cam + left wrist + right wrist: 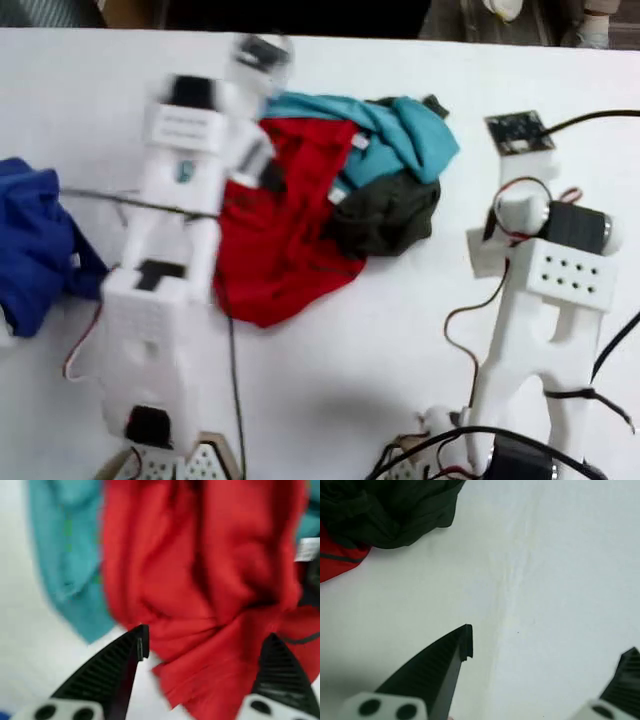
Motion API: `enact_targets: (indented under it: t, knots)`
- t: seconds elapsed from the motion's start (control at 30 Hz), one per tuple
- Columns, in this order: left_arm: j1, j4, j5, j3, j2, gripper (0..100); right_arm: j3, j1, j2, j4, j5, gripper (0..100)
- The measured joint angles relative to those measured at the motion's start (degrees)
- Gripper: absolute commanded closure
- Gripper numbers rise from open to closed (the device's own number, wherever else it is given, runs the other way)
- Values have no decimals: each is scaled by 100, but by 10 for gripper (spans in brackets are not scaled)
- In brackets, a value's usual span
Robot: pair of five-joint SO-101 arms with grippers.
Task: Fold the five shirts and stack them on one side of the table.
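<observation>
Fingers of left gripper and right gripper are gaping empty. The left is hovering over the red shirt mid-frame, probably risking snagging the teal shirt alongside.

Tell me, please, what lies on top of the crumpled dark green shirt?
The crumpled teal fabric shirt drapes over the far edge of the dark green shirt; how much dark cloth continues beneath the teal is covered.

Blue shirt cut off @ edge; L arm blurred.
</observation>
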Motion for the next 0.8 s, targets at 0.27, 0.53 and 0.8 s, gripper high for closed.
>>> enact_targets:
  t: [0.27, 0.53, 0.8]
  knots:
    - [422, -1609, 334, 1864, 9, 642, 0, 747, 0, 0, 26, 562]
    - [325, -1319, 185, 1433, 949, 779, 0, 800, 0, 0, 299, 562]
    - [-149, 501, -44, -659, 2119, 973, 0, 800, 0, 0, 299, 562]
